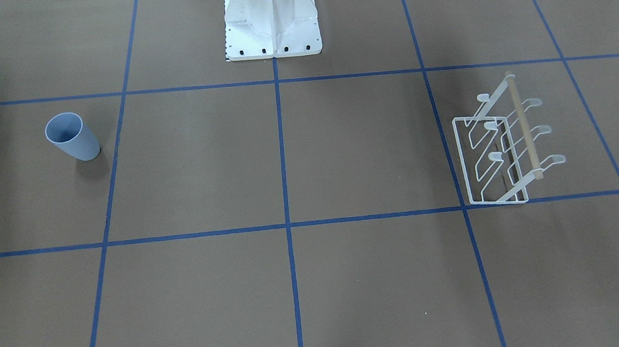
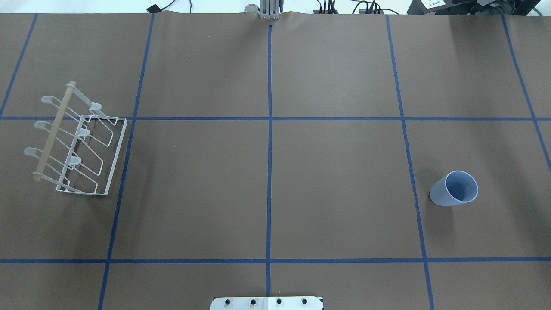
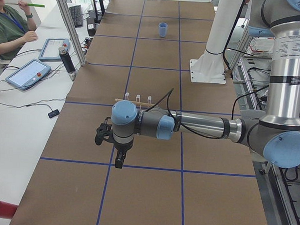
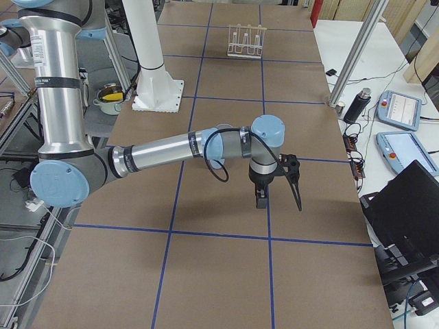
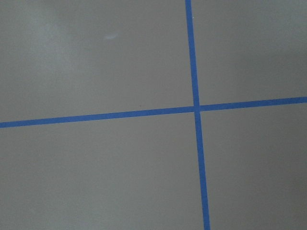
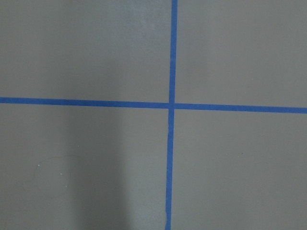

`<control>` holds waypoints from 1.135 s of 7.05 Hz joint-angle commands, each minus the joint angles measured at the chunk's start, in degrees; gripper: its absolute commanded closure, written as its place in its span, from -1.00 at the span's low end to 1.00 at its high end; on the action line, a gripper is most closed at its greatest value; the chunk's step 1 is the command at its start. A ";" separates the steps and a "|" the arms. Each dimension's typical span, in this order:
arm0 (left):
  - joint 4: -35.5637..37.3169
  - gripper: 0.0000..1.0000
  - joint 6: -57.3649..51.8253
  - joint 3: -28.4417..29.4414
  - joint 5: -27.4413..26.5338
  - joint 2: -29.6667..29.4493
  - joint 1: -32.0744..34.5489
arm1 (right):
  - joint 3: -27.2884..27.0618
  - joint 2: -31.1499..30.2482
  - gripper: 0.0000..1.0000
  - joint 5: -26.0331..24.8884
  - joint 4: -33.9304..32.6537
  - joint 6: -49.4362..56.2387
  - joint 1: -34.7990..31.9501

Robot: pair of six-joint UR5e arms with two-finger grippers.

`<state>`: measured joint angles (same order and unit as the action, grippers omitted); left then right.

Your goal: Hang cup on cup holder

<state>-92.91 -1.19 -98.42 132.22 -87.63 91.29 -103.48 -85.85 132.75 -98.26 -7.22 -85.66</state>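
The light blue-grey cup (image 1: 72, 136) stands upright, mouth up, on the brown table at my right side (image 2: 454, 188); it shows small and far in the exterior left view (image 3: 163, 29). The white wire cup holder (image 1: 503, 143) with its wooden dowel stands at my left side (image 2: 77, 142), with nothing on its prongs. My left gripper (image 3: 108, 148) hangs above the table near the holder (image 3: 138, 99). My right gripper (image 4: 278, 195) hangs above the table far from the holder (image 4: 245, 41). Both show only in side views, so I cannot tell whether they are open or shut.
The white robot pedestal (image 1: 271, 18) stands at the table's robot-side edge (image 2: 267, 302). Blue tape lines form a grid on the table. A side bench holds tablets (image 3: 27, 72) and a person sits there. Metal posts (image 4: 353, 62) stand along the operators' edge.
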 commanded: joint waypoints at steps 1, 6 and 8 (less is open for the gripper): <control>-0.25 -0.98 0.58 -2.82 1.55 0.70 -0.76 | -2.42 1.48 -1.00 -0.99 8.72 -9.29 11.16; -0.43 -0.97 0.49 -2.57 6.12 0.62 -1.29 | -10.60 -11.84 -0.99 12.45 20.34 -14.37 22.25; -0.43 -0.97 0.49 -2.74 6.21 0.62 -1.29 | -10.08 -12.58 -1.00 11.22 25.93 -21.25 28.42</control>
<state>-93.33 -0.69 -101.14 138.32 -87.03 90.00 -113.57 -97.51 144.38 -75.05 -25.65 -60.48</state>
